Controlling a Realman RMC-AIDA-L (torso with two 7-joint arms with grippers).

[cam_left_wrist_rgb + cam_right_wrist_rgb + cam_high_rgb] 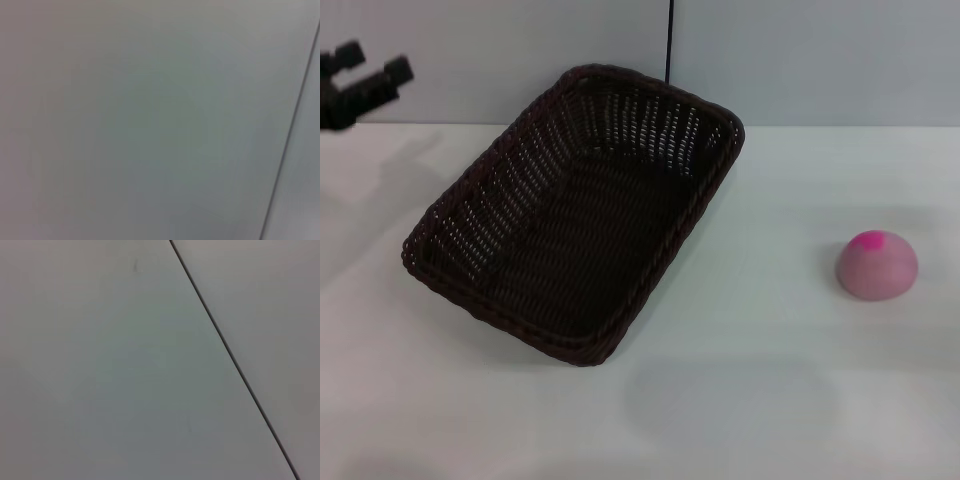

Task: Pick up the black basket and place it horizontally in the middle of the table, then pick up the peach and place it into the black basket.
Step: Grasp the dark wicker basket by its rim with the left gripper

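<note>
The black basket lies on the white table, left of the middle, its long side running diagonally from near left to far right. It is empty. The peach sits on the table at the right, well apart from the basket. My left gripper is raised at the far left, up and away from the basket's left end, open and empty. My right gripper is out of view. Both wrist views show only a plain grey surface.
A grey wall with a dark vertical seam stands behind the table. The seam also shows in the left wrist view and in the right wrist view. Bare tabletop lies between the basket and the peach.
</note>
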